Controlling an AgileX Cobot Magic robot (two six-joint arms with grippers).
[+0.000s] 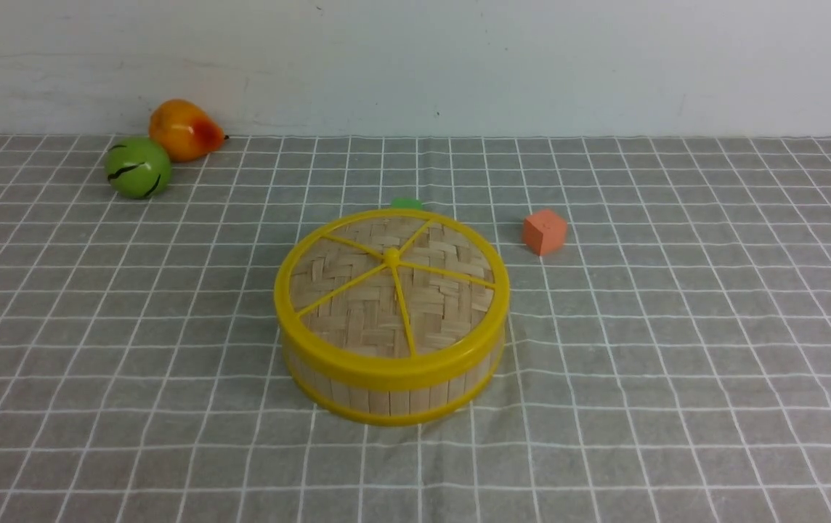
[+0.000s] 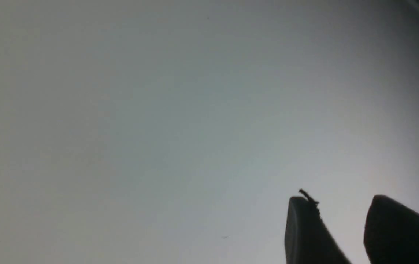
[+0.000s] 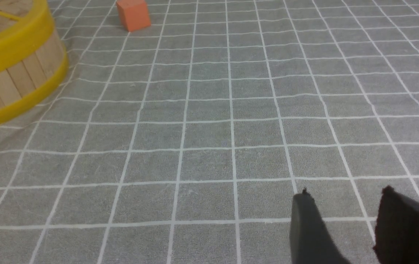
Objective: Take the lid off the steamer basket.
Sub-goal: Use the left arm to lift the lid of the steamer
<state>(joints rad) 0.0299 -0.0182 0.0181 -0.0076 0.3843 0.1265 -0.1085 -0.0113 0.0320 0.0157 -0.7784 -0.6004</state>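
Note:
The lid [image 1: 391, 283], a woven bamboo disc with yellow rim and spokes, sits on top of the steamer basket [image 1: 386, 392] in the middle of the checked cloth. The basket's slat wall also shows in the right wrist view [image 3: 15, 79]. Neither arm shows in the front view. My left gripper [image 2: 341, 205] is open and empty, facing a blank pale surface. My right gripper [image 3: 345, 196] is open and empty, low over the cloth to the right of the basket and well apart from it.
An orange cube [image 1: 544, 231] lies right of and behind the basket, also in the right wrist view [image 3: 133, 14]. A green ball [image 1: 137, 167] and an orange pear-shaped fruit [image 1: 183, 128] sit at the back left. A small green thing [image 1: 406, 204] peeks out behind the lid.

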